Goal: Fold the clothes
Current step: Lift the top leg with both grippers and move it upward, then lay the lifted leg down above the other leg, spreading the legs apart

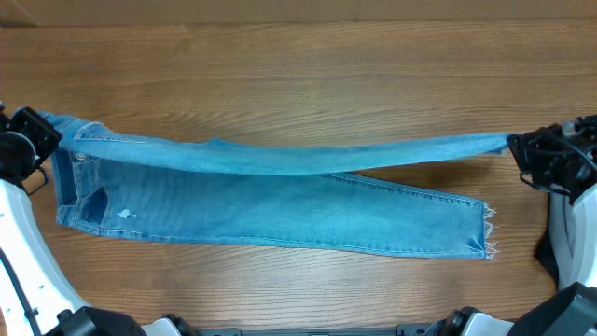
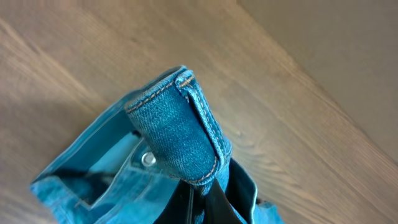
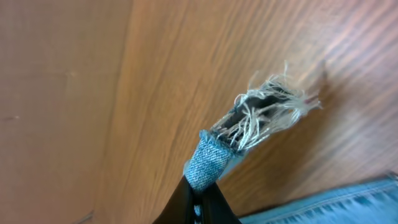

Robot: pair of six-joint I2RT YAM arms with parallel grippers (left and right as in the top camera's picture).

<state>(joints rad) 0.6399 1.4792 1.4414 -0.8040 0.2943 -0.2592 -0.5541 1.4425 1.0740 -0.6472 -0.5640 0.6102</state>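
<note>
The light blue denim jeans (image 1: pixel 280 201) lie lengthwise across the wooden table, waist at the left, frayed hems at the right. My left gripper (image 1: pixel 47 140) is shut on the waistband (image 2: pixel 180 134) and holds it lifted; a metal button shows beside it. My right gripper (image 1: pixel 522 149) is shut on the frayed hem (image 3: pixel 249 127) of the upper leg, held taut above the table. The lower leg lies flat, its frayed hem (image 1: pixel 485 233) at the front right. A small rip (image 1: pixel 124 216) shows near the waist end.
The wooden table (image 1: pixel 298 75) runs wide behind the jeans. White arm bases stand at the front left (image 1: pixel 23 271) and front right (image 1: pixel 569 252) corners.
</note>
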